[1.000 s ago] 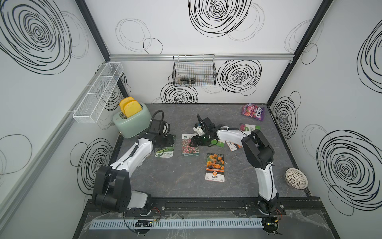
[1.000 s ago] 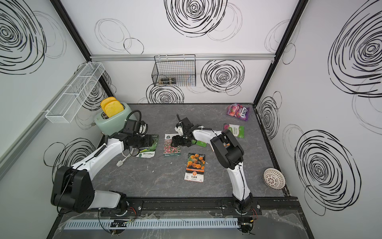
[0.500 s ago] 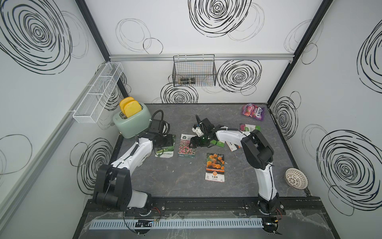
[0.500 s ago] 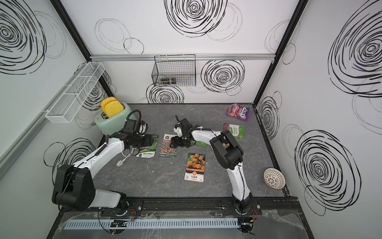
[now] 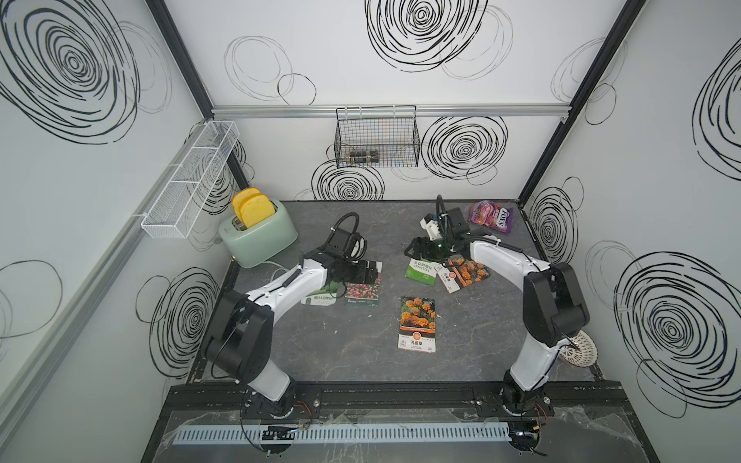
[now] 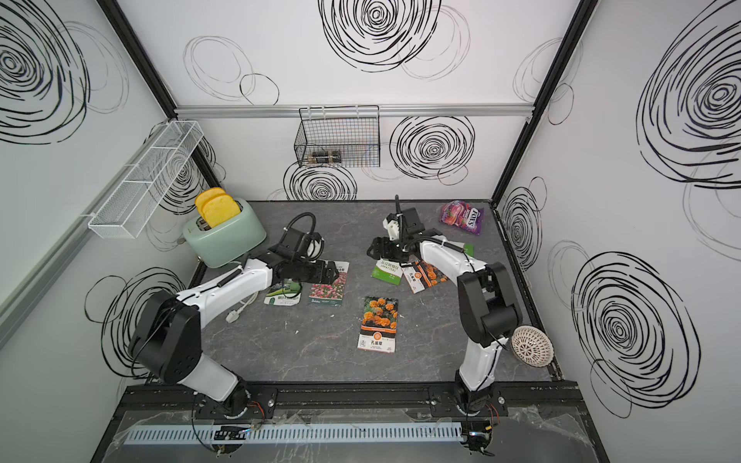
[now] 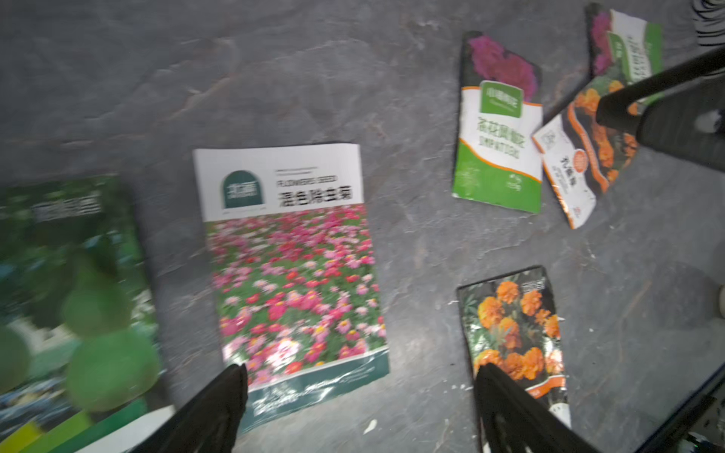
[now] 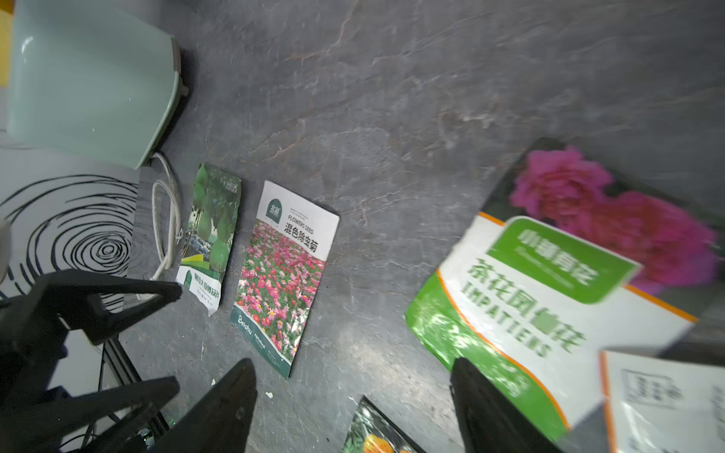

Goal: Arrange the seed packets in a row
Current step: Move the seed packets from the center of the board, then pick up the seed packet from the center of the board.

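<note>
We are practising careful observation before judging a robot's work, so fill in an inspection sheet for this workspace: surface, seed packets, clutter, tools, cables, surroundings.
Surface: dark grey stone-look tabletop.
Seed packets: six, not in one row; gourd packet and pink-field packet side by side; marigold packet alone in front; Impatiens packet overlapped by tilted marigold packet; sixth packet partly hidden by right arm.
Clutter: purple candy bag, mint toaster holding toast, white mesh dome.
Tools: left tool open over pink-field packet's end; right tool open, empty, beside Impatiens packet.
Cables: toaster's white cord lies beside gourd packet.
Surroundings: swirl-patterned walls, black wire basket, white mesh shelf.
</note>
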You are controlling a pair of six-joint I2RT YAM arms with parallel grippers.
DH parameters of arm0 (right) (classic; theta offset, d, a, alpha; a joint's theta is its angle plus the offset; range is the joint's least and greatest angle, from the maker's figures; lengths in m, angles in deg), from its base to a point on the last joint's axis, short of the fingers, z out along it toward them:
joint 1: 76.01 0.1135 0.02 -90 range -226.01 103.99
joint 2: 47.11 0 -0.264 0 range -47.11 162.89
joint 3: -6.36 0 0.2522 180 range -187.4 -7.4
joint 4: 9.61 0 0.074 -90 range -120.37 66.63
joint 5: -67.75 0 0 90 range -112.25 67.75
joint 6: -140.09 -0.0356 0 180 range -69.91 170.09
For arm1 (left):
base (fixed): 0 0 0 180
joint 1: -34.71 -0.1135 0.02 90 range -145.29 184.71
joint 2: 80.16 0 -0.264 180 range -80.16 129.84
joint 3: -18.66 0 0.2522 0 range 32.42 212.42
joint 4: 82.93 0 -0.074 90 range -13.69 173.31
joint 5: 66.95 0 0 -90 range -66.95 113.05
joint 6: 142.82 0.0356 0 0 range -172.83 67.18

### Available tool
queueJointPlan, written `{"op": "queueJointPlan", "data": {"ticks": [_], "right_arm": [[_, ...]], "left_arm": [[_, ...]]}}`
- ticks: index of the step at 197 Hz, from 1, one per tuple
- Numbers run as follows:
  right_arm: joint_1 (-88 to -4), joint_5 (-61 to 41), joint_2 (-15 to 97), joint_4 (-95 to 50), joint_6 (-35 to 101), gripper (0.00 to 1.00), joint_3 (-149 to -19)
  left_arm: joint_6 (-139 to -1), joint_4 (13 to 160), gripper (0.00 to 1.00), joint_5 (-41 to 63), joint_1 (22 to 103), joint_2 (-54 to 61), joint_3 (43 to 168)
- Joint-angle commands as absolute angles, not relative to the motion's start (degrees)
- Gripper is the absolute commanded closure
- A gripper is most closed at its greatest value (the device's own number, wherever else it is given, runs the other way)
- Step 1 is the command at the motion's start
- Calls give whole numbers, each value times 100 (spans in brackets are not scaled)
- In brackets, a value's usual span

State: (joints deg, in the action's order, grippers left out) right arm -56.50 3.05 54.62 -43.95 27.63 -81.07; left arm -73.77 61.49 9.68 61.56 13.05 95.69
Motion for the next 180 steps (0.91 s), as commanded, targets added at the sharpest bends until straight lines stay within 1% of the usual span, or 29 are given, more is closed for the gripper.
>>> {"op": "queueJointPlan", "data": {"ticks": [1,30,68,136,180], "right_arm": [[-5877,520,5379,-4455,2686,20,-7666],[-6036,704,5390,-4306,2601,21,-7453],[-6174,1066,5555,-3951,2384,21,-7306],[-6203,973,6026,-3756,2195,23,-7077],[-6271,983,6152,-3665,2024,26,-6867]], "left_arm": [[-7533,6748,4,588,6428,1800,9947],[-7565,7138,4,322,6638,2476,10393],[-7673,7692,4,-87,6661,3062,10704],[-7774,8271,4,-587,6714,3832,11123],[-7796,8331,2,-741,6767,4181,11308]]}}
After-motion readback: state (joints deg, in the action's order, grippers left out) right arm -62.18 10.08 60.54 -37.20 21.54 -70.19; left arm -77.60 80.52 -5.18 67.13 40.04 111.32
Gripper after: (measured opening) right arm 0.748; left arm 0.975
